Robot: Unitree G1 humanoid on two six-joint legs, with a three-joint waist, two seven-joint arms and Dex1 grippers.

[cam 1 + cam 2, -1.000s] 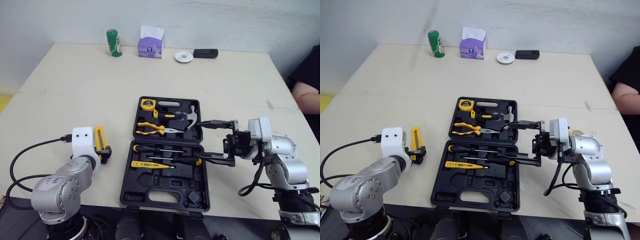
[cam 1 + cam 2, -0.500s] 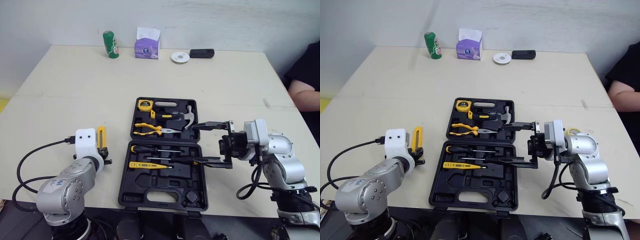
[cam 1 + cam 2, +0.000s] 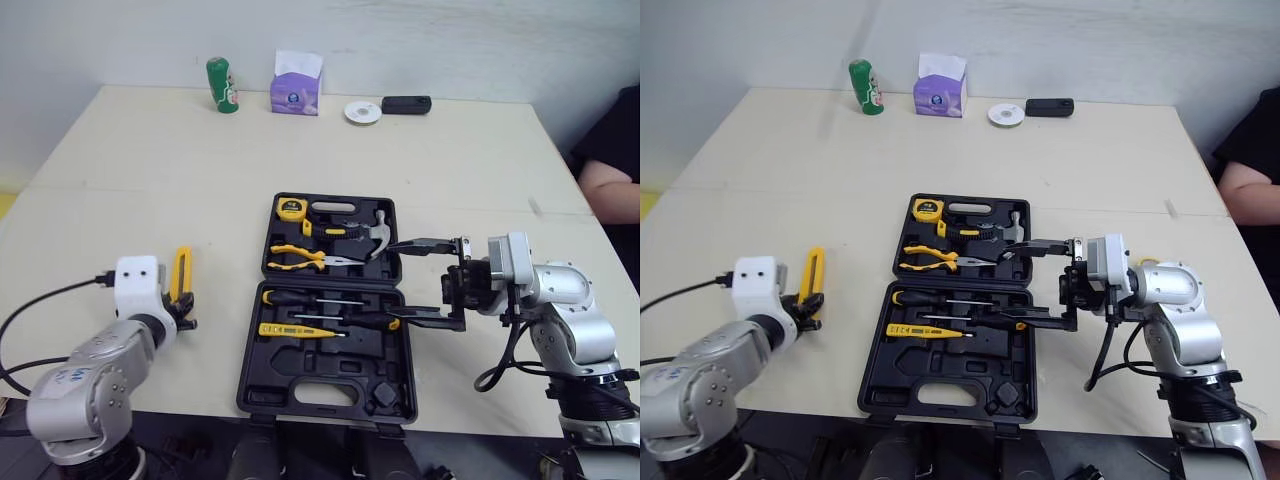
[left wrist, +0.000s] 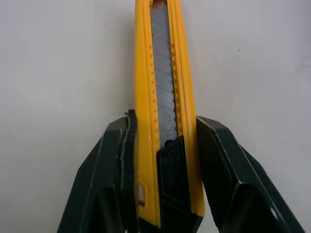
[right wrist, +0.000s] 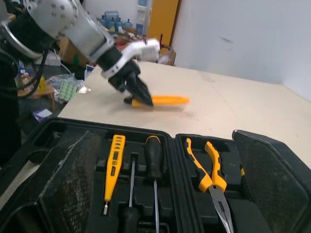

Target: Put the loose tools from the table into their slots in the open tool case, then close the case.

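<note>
A yellow utility knife (image 4: pixel 163 92) with its blade showing sits between my left gripper's (image 4: pixel 163 150) black fingers (image 4: pixel 114 160), which are shut on it. This gripper (image 3: pixel 172 312) holds the knife (image 3: pixel 180 270) low over the table, left of the open black tool case (image 3: pixel 330 392). The case holds a tape measure (image 3: pixel 293 208), a hammer (image 3: pixel 375 232), pliers (image 3: pixel 300 258), screwdrivers (image 3: pixel 310 297) and a yellow tester (image 3: pixel 295 329). My right gripper (image 3: pixel 392 282) stands open over the case's right edge, holding nothing. In the right wrist view the knife (image 5: pixel 167 100) is beyond the case.
At the table's far edge stand a green can (image 3: pixel 222 85), a purple tissue pack (image 3: pixel 295 85), a white disc (image 3: pixel 362 111) and a black device (image 3: pixel 406 104). A person's arm (image 3: pixel 605 180) rests at the right edge. Bare table lies left of the case.
My left gripper has shut on the yellow knife and moved it a little to the left, away from the case. The right gripper has stayed open at the case's right side.
</note>
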